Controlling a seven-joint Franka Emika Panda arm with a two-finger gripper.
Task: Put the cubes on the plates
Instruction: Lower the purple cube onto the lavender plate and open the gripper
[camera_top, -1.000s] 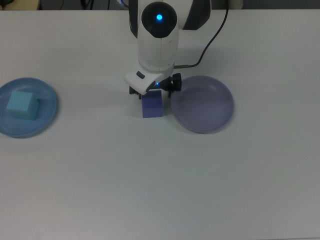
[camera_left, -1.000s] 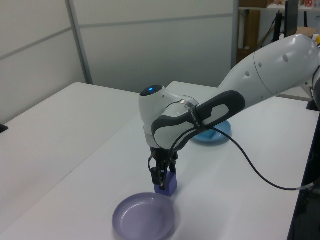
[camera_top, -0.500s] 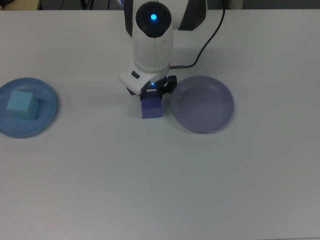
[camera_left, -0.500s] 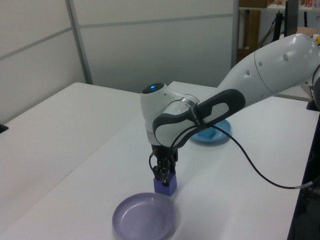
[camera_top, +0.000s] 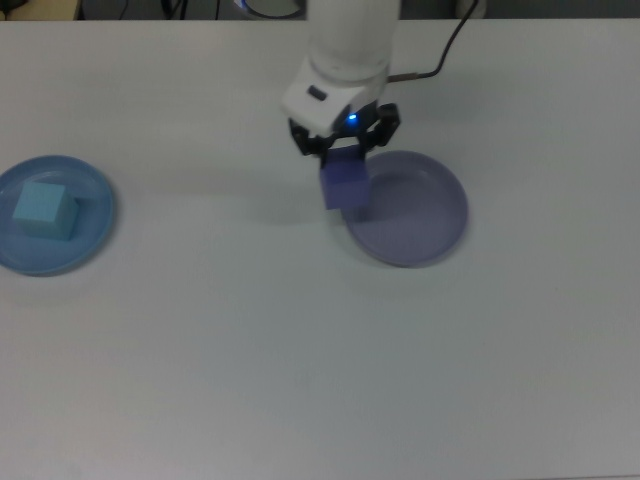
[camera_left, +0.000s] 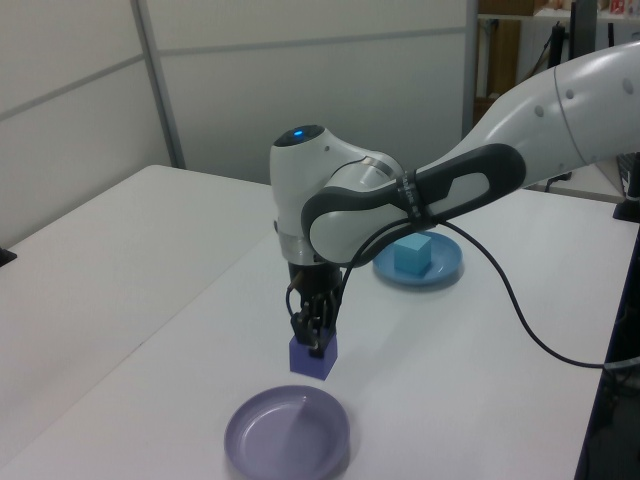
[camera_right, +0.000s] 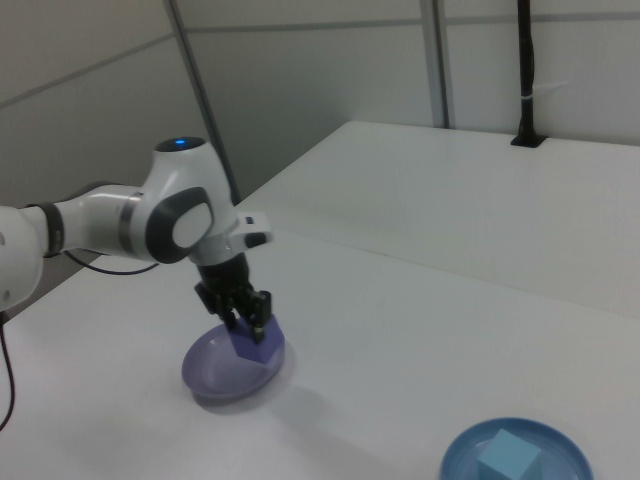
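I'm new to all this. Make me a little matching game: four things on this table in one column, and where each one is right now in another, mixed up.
Things:
1. small violet-blue cube
2. small turquoise cube
3. round lavender plate
4. round light blue plate

States:
A. bare, nothing resting on it
B. held in the air by the gripper
C. carrying a cube
D. sitting on a plate

Pairs: 1-B, 2-D, 3-A, 4-C
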